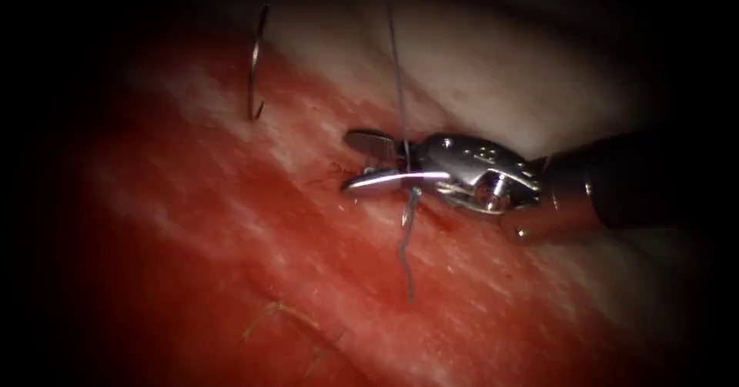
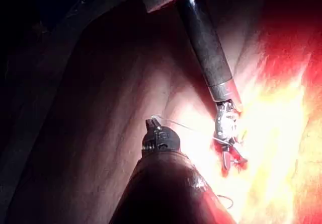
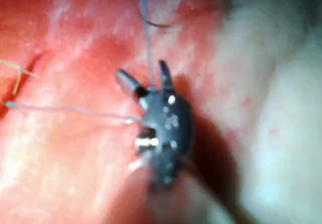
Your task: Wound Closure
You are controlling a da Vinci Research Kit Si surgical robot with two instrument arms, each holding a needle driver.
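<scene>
Endoscope view: my right end effector gapes around the thread, gripping nothing; needle hangs left above tissue; left end effector's state unclear.

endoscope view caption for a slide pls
Right tool, jaws open, straddles the thread over the tissue; needle hangs free upper left, tip near the surface.

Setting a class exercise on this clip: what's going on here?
The right tool has its jaws open around the thread and grips nothing. The left tool seems shut on that thread, which rises taut. The needle hangs left of the cut, its point near the tissue, apparently not in it.
</scene>
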